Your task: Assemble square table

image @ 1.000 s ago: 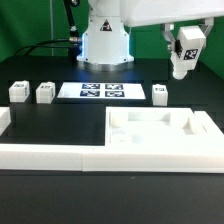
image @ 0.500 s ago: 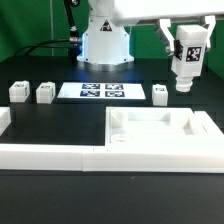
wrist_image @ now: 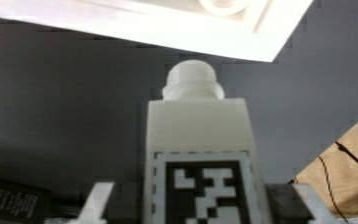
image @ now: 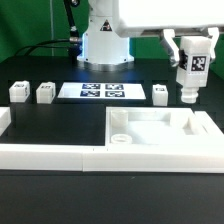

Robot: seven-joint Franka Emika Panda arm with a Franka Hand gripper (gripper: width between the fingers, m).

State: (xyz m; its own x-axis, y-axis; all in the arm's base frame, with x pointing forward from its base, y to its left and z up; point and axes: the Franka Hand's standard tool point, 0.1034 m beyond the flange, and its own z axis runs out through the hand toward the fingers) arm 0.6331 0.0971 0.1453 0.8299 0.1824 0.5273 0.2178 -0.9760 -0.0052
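Nearest the camera in the exterior view lies the long border wall, and just behind it the square top rests flat on the black table, tray side up, with its corner holes showing on the exterior view's left. Above its far corner on the exterior view's right hangs the gripper, its fingers pinching an upright leg by the tagged sides. The wrist view shows the peg end of the leg pointing toward a corner of the top — not yet in a hole. Farther back, three loose legs flank the marker board.

The step looks like seating a first leg. Next comes centring the peg over a corner hole, then lowering and twisting it in.
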